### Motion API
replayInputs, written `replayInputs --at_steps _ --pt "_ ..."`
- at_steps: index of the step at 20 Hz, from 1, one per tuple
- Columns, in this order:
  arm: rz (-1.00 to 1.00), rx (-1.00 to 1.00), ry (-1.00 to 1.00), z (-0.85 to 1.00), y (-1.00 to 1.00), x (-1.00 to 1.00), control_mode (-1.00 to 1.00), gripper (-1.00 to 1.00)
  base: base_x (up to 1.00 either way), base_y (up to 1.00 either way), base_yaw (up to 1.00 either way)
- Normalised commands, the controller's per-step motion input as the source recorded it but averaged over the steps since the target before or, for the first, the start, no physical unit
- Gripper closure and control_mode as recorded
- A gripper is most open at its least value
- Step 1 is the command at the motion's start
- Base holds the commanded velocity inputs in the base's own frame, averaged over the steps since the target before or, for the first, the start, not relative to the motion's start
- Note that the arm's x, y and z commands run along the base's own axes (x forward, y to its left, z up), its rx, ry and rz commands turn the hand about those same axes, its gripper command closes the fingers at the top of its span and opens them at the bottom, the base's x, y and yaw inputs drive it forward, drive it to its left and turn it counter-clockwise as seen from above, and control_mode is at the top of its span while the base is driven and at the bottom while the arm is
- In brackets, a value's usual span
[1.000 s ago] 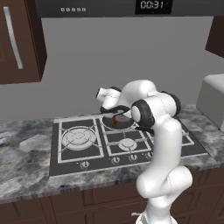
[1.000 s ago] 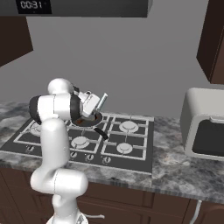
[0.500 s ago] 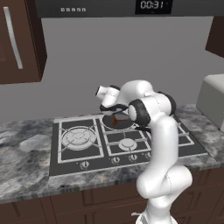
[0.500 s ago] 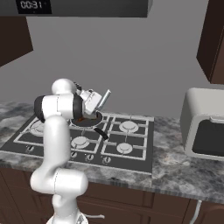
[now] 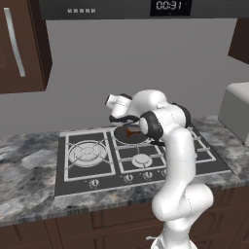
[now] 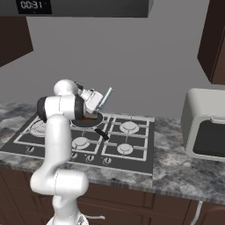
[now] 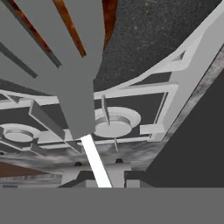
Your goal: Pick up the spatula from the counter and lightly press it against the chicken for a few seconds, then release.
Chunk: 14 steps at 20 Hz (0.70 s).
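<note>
My gripper is shut on the grey spatula, whose handle sticks up and to the right of the hand. The hand hovers low over a dark frying pan on the back burner, with brown chicken inside it. From the left, the gripper sits at the pan's far left rim. In the hand view the slotted spatula blade lies over the chicken, which shows through the slots; whether they touch cannot be told. The pan floor is speckled dark.
The pan rests on a black gas stove set in a grey stone counter. The pan's dark handle points toward the front. A toaster oven stands at the right. Dark cabinets hang above on both sides.
The hand with the spatula stays over the pan, but has moved up a little, and more of the chicken shows.
</note>
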Motion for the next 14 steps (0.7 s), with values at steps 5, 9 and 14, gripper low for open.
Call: replayInputs --at_steps 5,9,14 --pt "0.0 -0.03 0.0 -0.37 0.28 0.0 -1.0 1.0 0.0 0.0 0.0" --pt "0.0 -0.03 0.0 -0.3 0.27 0.0 -1.0 1.0 0.0 0.0 0.0" --pt "0.0 -0.03 0.0 -0.24 0.21 0.0 -1.0 1.0 0.0 0.0 0.0"
